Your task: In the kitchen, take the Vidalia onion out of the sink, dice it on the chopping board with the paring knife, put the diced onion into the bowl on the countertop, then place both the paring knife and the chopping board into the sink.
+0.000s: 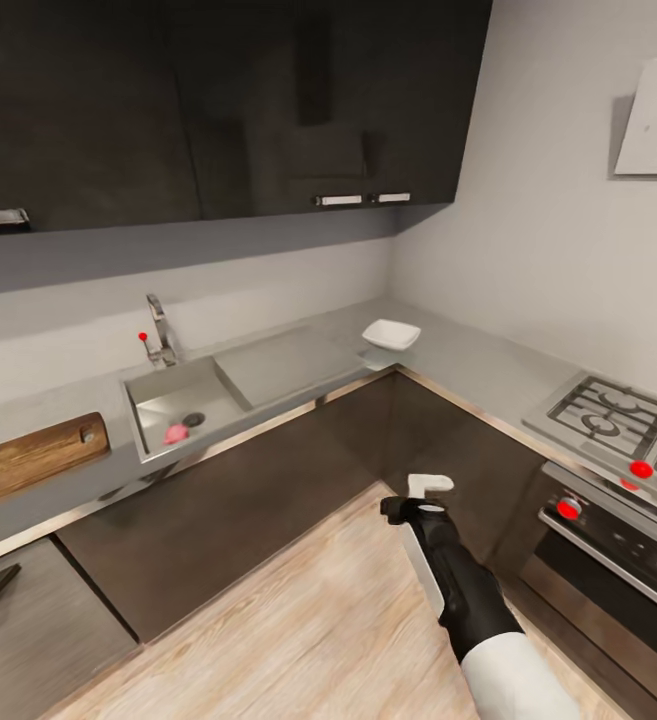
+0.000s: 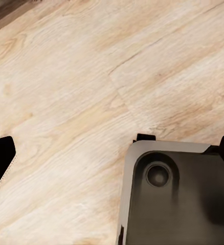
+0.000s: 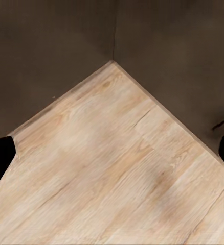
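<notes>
one step is in hand: approach. onion (image 1: 176,433) lies in the sink (image 1: 158,398) by the drain; board (image 1: 30,458) sits at the countertop (image 1: 63,490) left end, bowl (image 1: 390,333) near its corner. right claw (image 1: 426,496) hangs empty, fingers apart, above the floor (image 3: 117,168); left claw state cannot be told. next, judged: drive closer, reach into the sink.

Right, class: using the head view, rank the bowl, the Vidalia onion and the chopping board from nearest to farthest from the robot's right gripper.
1. bowl: on the countertop corner, beyond the right gripper.
2. Vidalia onion: in the sink basin, off to the left.
3. chopping board: on the counter left of the sink, at the picture's left edge.
</notes>
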Robot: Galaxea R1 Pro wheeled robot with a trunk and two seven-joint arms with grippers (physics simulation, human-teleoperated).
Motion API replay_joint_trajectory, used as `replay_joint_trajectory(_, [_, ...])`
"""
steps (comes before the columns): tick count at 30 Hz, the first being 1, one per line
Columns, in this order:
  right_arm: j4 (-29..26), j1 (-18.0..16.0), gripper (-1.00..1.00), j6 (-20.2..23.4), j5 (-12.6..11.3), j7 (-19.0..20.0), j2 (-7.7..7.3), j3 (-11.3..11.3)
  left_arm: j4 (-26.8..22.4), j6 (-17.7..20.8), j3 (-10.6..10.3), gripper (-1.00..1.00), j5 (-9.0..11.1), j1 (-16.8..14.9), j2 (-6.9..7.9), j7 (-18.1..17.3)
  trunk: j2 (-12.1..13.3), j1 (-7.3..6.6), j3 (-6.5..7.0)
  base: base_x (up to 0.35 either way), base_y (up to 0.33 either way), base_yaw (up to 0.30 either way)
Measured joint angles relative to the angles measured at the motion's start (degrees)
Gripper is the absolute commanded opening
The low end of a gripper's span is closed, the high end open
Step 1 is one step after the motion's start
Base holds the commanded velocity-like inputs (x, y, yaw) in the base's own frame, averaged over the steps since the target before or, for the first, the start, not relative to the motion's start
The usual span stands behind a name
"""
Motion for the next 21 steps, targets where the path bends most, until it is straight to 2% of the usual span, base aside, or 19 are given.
replay_joint_trajectory(3, [-0.05, -3.74, 1.00, 2.59, 0.17, -1.41, 1.01, 0.28, 0.02, 0.00, 0.06, 1.00, -0.01, 0.00, -0.05, -0.01, 0.01, 0.01, 0.01, 0.139, 0.127, 0.000])
replay_joint_trajectory(6, [-0.02, -7.57, 1.00, 4.08, 0.16, -2.31, 1.01, 0.36, 0.02, 0.01, 0.08, 1.00, -0.01, 0.00, -0.05, -0.02, 0.01, 0.02, 0.00, 0.044, 0.040, 0.000])
replay_joint_trajectory(7, [-0.02, -10.15, 1.00, 5.83, 0.22, -2.55, 1.01, 0.38, 0.03, 0.01, 0.09, 1.00, -0.01, 0.00, -0.03, 0.00, 0.01, 0.02, 0.01, 0.018, 0.016, 0.000])
replay_joint_trajectory(9, [0.04, -13.19, 1.00, 8.23, 0.20, -2.77, 1.01, 0.39, 0.02, 0.01, 0.09, 1.00, -0.01, 0.00, -0.01, -0.01, 0.01, 0.02, 0.01, 0.009, 0.008, 0.000])
replay_joint_trajectory(10, [0.19, -15.29, 1.00, 9.74, 0.21, -3.00, 1.01, 0.39, 0.03, 0.01, 0.09, 1.00, -0.01, 0.00, 0.00, -0.01, 0.00, 0.02, 0.01, 0.002, 0.002, 0.000])
replay_joint_trajectory(12, [1.65, -25.67, 1.00, 12.41, 0.28, -4.46, 1.01, 0.37, 0.03, 0.01, 0.09, 1.00, -0.01, 0.00, -0.06, -0.01, -0.01, 0.01, 0.01, 0.001, 0.001, 0.000])
replay_joint_trajectory(13, [2.22, -25.66, 1.00, 12.55, 0.13, -4.69, 1.01, 0.35, 0.02, 0.01, 0.10, 1.00, -0.01, 0.00, -0.06, -0.01, 0.00, 0.02, -0.01, 0.000, 0.000, 0.000])
replay_joint_trajectory(16, [6.70, -31.71, 1.00, 12.91, 0.13, -5.40, 1.01, 0.30, 0.02, 0.01, 0.10, 1.00, -0.01, 0.00, -0.07, -0.01, 0.00, 0.01, 0.00, 0.050, -0.044, 0.000])
replay_joint_trajectory(17, [9.06, -34.27, 1.00, 12.91, 0.13, -5.53, 1.01, 0.24, 0.03, 0.02, 0.09, 1.00, -0.01, 0.00, -0.07, -0.01, 0.00, 0.01, 0.01, 0.166, -0.163, 0.000])
replay_joint_trajectory(18, [13.16, -38.97, 1.00, 12.84, 0.01, -5.67, 1.01, 0.16, 0.02, 0.02, 0.03, 1.00, -0.01, 0.00, -0.08, -0.01, 0.01, 0.01, 0.00, 0.186, -0.185, 0.000])
replay_joint_trajectory(19, [14.44, -41.07, 1.00, 12.83, -0.02, -5.71, 1.01, 0.16, 0.03, 0.02, 0.02, 1.00, -0.01, 0.00, -0.11, -0.02, -0.02, -0.01, 0.01, 0.193, -0.193, 0.000])
replay_joint_trajectory(21, [15.50, -42.74, 1.00, 12.81, -0.12, -5.71, 1.01, 0.07, 0.02, 0.02, 0.02, 1.00, -0.01, 0.00, -0.15, 0.01, 0.00, 0.00, 0.00, 0.205, -0.206, 0.000])
